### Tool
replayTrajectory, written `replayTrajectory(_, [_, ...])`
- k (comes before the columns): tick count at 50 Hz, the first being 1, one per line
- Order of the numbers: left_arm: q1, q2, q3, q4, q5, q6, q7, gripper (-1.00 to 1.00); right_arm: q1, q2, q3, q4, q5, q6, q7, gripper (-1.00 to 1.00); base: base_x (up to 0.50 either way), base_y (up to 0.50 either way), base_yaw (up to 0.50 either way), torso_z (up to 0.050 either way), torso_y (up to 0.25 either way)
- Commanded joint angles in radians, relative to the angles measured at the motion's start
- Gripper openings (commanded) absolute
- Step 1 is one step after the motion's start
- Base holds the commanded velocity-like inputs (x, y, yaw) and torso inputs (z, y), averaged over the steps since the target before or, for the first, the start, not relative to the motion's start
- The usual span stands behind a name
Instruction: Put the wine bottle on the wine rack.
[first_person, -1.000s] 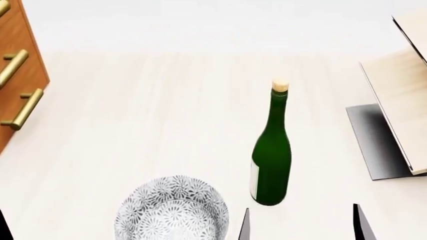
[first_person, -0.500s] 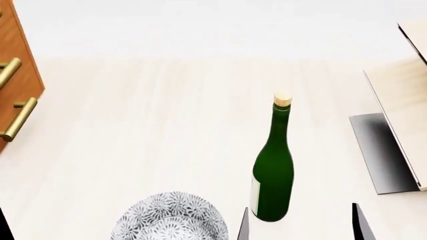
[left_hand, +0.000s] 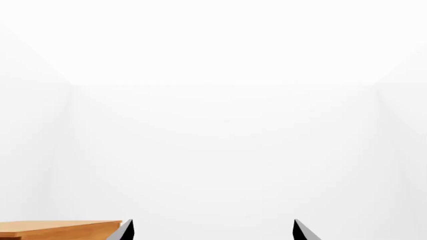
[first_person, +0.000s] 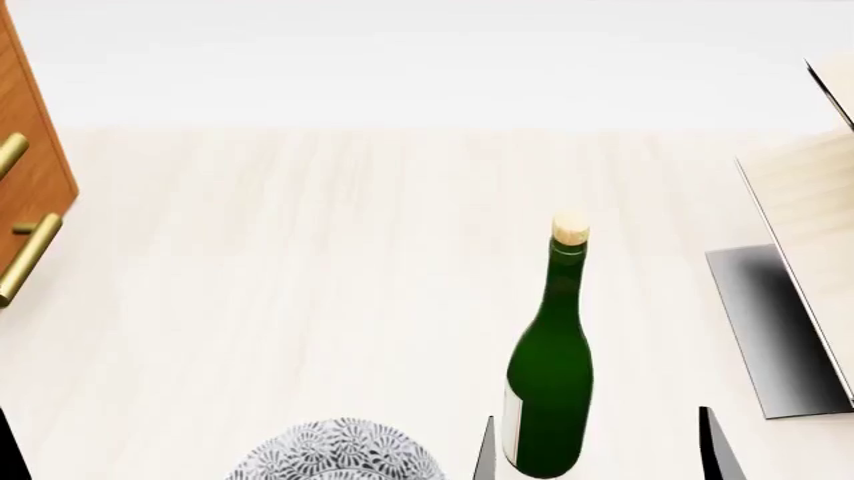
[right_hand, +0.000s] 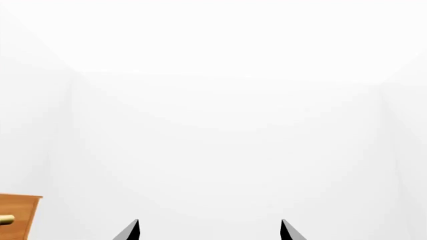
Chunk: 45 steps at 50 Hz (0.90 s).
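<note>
Showing only two dark fingertips at the lower edge of the head view, the right gripper (first_person: 598, 450) has its fingers spread wide and released, grasping nothing; the base of the wine bottle (first_person: 550, 385) appears between them in the picture, though contact cannot be confirmed. In the right wrist view the same gripper (right_hand: 209, 230) faces blank white wall. The left gripper (left_hand: 212, 230) likewise stands parted and empty.

The wine bottle is upright on the pale wood table (first_person: 307, 270), near the front edge of the view. The wine rack (first_person: 807, 260) stands well apart at the far right, partly cut off. A patterned bowl (first_person: 340, 455) sits just beside the bottle's left. A reddish-brown cabinet (first_person: 27, 170) occupies the left edge.

Against the earlier head frames, every object sits lower in the picture: the bowl is now mostly out of view, and less of the cabinet shows.
</note>
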Motion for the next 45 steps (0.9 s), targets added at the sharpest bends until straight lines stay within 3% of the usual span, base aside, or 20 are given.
replayTrajectory(1, [-0.002, -0.005, 0.005, -0.002, 0.0, 0.001, -0.006, 1.0, 0.003, 0.005, -0.004, 0.006, 0.002, -0.002, 0.006, 1.0, 0.1, 0.0, 0.0, 0.0, 0.0])
replayTrajectory(45, [-0.01, -0.025, 0.018, -0.02, -0.005, 0.005, -0.027, 1.0, 0.017, 0.022, -0.032, 0.021, 0.022, 0.042, 0.013, 1.0, 0.05, -0.01, 0.0, 0.0, 0.0])
